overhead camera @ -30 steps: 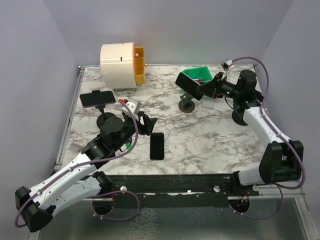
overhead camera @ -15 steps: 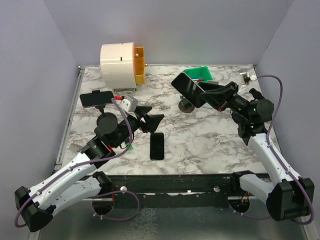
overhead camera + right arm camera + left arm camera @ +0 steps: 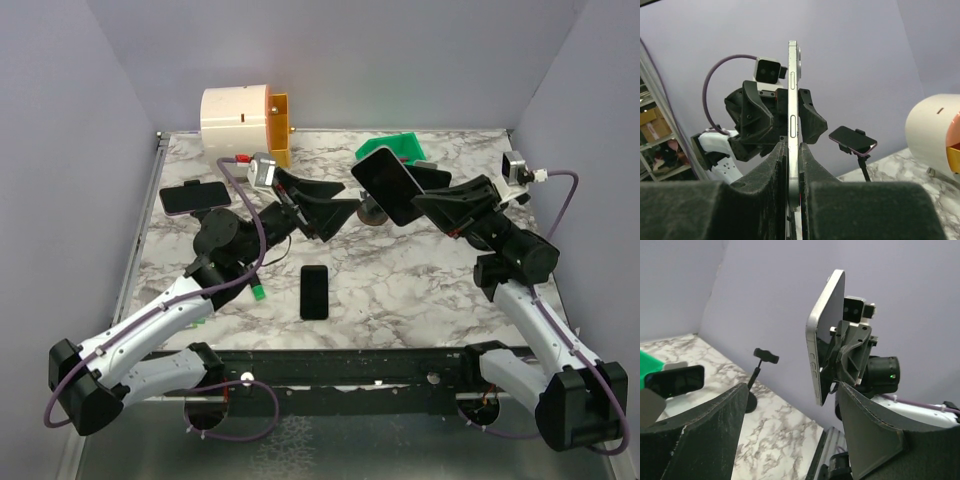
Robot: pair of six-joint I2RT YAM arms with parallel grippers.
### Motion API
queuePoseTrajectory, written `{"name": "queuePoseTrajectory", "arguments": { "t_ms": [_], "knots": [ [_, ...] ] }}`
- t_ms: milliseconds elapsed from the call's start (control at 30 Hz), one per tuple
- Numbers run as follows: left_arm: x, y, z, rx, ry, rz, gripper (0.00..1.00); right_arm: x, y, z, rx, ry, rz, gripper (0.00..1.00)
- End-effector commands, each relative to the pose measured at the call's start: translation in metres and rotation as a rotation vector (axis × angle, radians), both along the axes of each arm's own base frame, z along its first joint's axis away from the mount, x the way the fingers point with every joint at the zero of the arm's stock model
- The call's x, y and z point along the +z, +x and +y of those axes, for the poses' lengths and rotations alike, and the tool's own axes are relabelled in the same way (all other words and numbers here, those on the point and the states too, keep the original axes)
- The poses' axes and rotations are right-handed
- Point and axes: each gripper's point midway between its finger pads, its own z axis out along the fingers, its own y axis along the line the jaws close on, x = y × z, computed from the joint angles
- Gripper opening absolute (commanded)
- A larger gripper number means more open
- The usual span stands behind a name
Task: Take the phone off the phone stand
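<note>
My right gripper is shut on a dark phone and holds it on edge in the air above mid-table. In the right wrist view the phone stands edge-on between my fingers. The black stand it came from is bare below it, another stand's empty clamp showing in the left wrist view. My left gripper is open and raised, its tips close to the left of the phone, not touching it.
A second phone sits clamped in a stand at the left. A black phone lies flat near the front. A white and orange drum and a green bin stand at the back.
The right gripper has lifted the phone off its stand and swung it up over the table. The left gripper has risen and moved right toward the phone, still open.
</note>
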Motion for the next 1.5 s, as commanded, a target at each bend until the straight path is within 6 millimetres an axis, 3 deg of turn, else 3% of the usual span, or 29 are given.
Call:
{"name": "queuePoseTrajectory", "arguments": {
  "t_ms": [0,467,967,1267,1467],
  "knots": [
    [0.05,-0.024,-0.001,-0.108,-0.131,-0.105,0.74,0.034,-0.029,-0.007,0.045,0.125,-0.097,0.0],
    [0.075,-0.029,-0.025,-0.229,-0.154,-0.174,0.72,0.042,-0.039,-0.004,0.106,0.162,-0.088,0.0],
    [0.074,-0.025,-0.033,-0.242,-0.17,-0.188,0.47,0.036,-0.027,-0.004,0.096,0.19,-0.019,0.0],
    [0.068,-0.023,-0.042,-0.251,-0.153,-0.188,0.46,0.027,-0.016,0.001,0.059,0.151,0.016,0.0],
    [0.07,-0.025,-0.041,-0.252,-0.154,-0.199,0.38,0.024,-0.014,0.003,0.058,0.145,0.023,0.0]
  ]
}}
